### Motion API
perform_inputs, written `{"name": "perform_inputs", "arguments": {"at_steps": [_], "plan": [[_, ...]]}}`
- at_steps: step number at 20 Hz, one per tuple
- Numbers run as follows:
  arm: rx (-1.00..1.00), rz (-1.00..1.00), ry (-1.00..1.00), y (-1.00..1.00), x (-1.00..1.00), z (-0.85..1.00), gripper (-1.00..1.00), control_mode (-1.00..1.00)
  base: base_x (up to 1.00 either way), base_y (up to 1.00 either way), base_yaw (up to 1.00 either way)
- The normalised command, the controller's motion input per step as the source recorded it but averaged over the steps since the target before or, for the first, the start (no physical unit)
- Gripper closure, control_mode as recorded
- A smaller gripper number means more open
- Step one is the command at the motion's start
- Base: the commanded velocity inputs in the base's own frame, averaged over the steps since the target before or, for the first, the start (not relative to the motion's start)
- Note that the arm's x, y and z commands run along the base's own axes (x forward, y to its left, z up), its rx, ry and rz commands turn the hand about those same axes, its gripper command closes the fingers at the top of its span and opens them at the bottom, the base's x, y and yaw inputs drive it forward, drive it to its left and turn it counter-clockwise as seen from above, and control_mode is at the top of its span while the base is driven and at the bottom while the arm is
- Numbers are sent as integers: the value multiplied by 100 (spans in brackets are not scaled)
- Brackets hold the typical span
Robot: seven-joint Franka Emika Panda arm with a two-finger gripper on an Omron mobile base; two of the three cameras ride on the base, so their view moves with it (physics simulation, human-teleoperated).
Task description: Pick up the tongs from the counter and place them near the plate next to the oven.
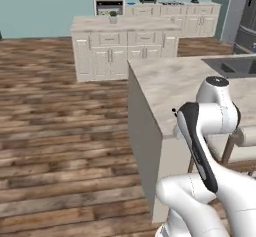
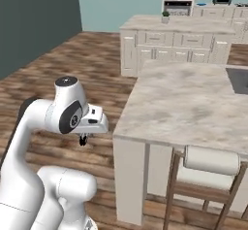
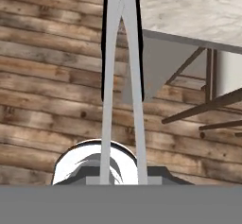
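My gripper [image 2: 83, 139] was clenched on the tongs [image 3: 122, 76], held beside the worktop [image 2: 193, 103] over the wooden floor [image 3: 42, 86]. I judged I should carry them steadily toward the oven.

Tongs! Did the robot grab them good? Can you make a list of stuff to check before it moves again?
1. Grip on the tongs: ok. The gripper is shut on them, and they stick out straight ahead of the hand.
2. Tongs lifted off the counter: ok. The gripper hangs beside its edge, over the wood floor.
3. Clear of the stool: ok. It stands apart from the gripper.
4. Plate found: cannot tell. A tiny blue patch beside the oven may be it.
5. Straight way to the oven: not ok. The white cabinet island stands between, so the base probably has to drive around it.
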Motion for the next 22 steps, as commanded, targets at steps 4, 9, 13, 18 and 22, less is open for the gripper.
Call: {"name": "perform_inputs", "arguments": {"at_steps": [4, 9, 13, 18, 22], "plan": [[0, 0, 0, 0, 0, 0, 100, 100, 21, 100, -20], [0, 0, 0, 0, 0, 0, 100, 100, 47, 100, -16], [0, 0, 0, 0, 0, 0, 100, 100, 68, 100, -11], [0, 0, 0, 0, 0, 0, 100, 100, 86, 100, -5], [0, 0, 0, 0, 0, 0, 100, 100, 99, 100, -2]]}}
